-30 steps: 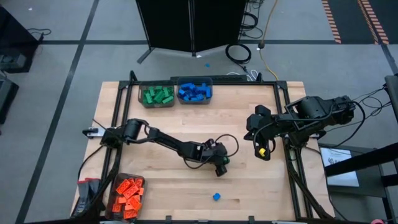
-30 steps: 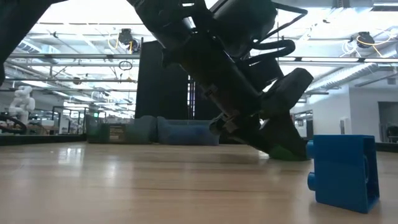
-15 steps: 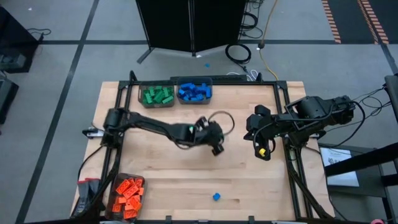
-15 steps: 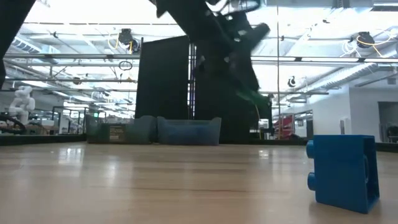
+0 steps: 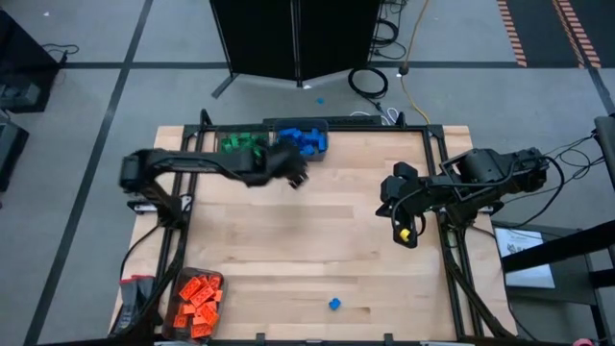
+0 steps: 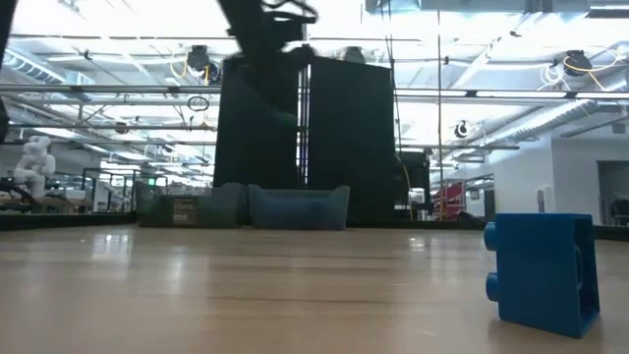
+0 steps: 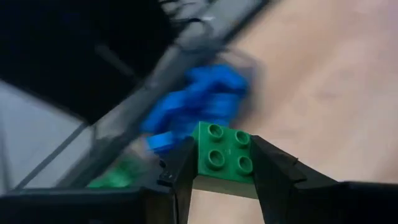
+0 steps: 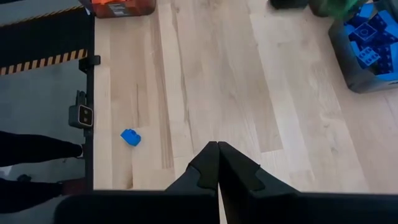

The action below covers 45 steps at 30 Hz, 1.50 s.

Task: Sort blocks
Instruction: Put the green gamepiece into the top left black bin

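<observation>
My left gripper [image 5: 298, 177] hovers above the table's far edge beside the two far bins, shut on a green block [image 7: 221, 151]. The bin of green blocks [image 5: 240, 146] and the bin of blue blocks [image 5: 303, 140] stand side by side just beyond it; both show blurred in the left wrist view. A loose blue block [image 5: 334, 304] rests flat on the table near the front edge, and shows large in the low view [image 6: 543, 267]. My right gripper [image 5: 405, 235] hangs shut and empty over the table's right side. My left gripper pinches the green block by two opposite side walls [image 7: 200, 154], one finger [image 7: 180, 169] on each side. The studded top faces the wrist camera. The fingers slant down toward the table's right side. The block is lifted clear of the table.
A bin of orange blocks [image 5: 197, 300] stands at the near left corner. A black metal frame [image 5: 183, 144] runs along the table's edges. Bare wood lies between the arms across the middle of the table [image 5: 317, 240].
My left gripper has risen from the table's middle and swung toward the far left, to the two far bins, tipping from steeply down to a shallower slant. The green block has gone with it, lifted clear of the table.
</observation>
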Each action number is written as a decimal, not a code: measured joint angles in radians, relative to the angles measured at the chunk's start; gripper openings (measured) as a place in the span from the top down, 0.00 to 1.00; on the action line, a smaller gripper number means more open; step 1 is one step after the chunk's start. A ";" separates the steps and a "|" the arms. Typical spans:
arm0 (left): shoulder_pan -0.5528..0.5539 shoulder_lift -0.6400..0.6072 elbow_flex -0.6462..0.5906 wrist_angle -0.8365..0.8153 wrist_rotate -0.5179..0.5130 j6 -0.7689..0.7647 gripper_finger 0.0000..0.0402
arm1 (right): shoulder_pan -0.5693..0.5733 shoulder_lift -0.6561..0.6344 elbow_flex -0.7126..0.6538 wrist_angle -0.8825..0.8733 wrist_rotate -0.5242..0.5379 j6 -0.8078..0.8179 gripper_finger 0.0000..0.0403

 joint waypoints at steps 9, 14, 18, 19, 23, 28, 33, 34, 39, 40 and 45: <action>0.178 -0.395 -0.381 -0.016 -0.122 -0.244 0.68 | 0.000 0.000 0.000 -0.001 0.000 0.018 1.00; 0.250 -0.596 -0.632 0.136 -0.173 -0.329 0.68 | 0.000 0.000 0.000 0.000 0.003 0.017 1.00; 0.304 -0.652 -0.814 0.414 -0.141 -0.330 0.68 | 0.000 0.000 0.000 0.020 0.003 0.016 1.00; 0.314 -0.652 -0.851 0.488 -0.126 -0.330 0.68 | 0.000 0.000 0.000 0.024 0.004 0.014 1.00; 0.343 -0.606 -0.952 0.711 -0.099 -0.330 0.68 | 0.000 0.000 0.000 0.035 0.004 0.017 1.00; 0.380 -0.525 -0.963 0.742 -0.101 -0.330 0.68 | 0.000 0.000 0.000 0.048 0.005 0.042 1.00; 0.388 -0.491 -0.963 0.749 -0.087 -0.289 0.68 | 0.000 0.000 0.000 0.048 0.004 0.047 1.00; 0.388 -0.489 -0.963 0.749 -0.076 -0.265 0.68 | 0.000 0.000 0.000 0.049 0.004 0.046 1.00; 0.388 -0.490 -0.963 0.817 0.013 -0.143 0.65 | 0.000 0.000 0.000 0.050 0.005 0.044 1.00; 0.388 -0.490 -0.963 0.835 0.018 -0.137 0.63 | 0.000 0.000 0.000 0.050 0.004 0.044 1.00; 0.389 -0.490 -0.962 0.898 -0.014 -0.111 0.53 | 0.000 0.000 0.000 0.050 0.001 0.044 1.00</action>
